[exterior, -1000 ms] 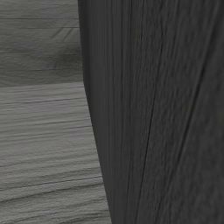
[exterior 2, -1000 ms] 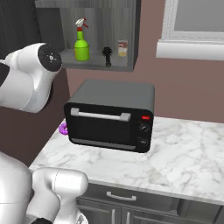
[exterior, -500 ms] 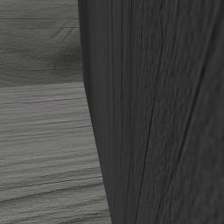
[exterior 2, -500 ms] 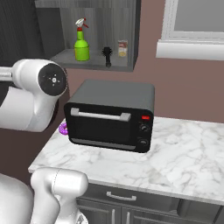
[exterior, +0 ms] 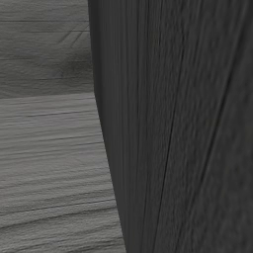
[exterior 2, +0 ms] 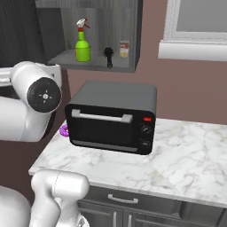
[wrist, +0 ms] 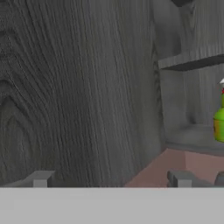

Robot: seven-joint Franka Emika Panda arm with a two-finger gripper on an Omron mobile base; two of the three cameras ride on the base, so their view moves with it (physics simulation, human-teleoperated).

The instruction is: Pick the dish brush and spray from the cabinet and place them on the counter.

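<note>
The green spray [exterior 2: 82,44] with its white and red trigger stands upright on the left of the open cabinet's shelf [exterior 2: 62,60]. The small black dish brush [exterior 2: 108,56] stands upright to its right on the same shelf. In the hand view the spray [wrist: 219,122] shows at the right edge, inside the cabinet. My gripper [wrist: 110,181] is open, its fingertips [wrist: 40,178] wide apart with nothing between them. It faces the dark wood cabinet door [wrist: 78,87], left of the shelf opening and apart from both things.
A small labelled jar [exterior 2: 124,48] stands right of the brush. A black toaster oven [exterior 2: 113,116] sits on the marble counter [exterior 2: 186,159] under the cabinet, with a purple thing [exterior 2: 64,130] behind its left end. The dark door [exterior: 188,123] is close in the left base view.
My arm's big round joint has dropped lower in the right base view. The things on the shelf have not moved, and the gripper has stayed open.
</note>
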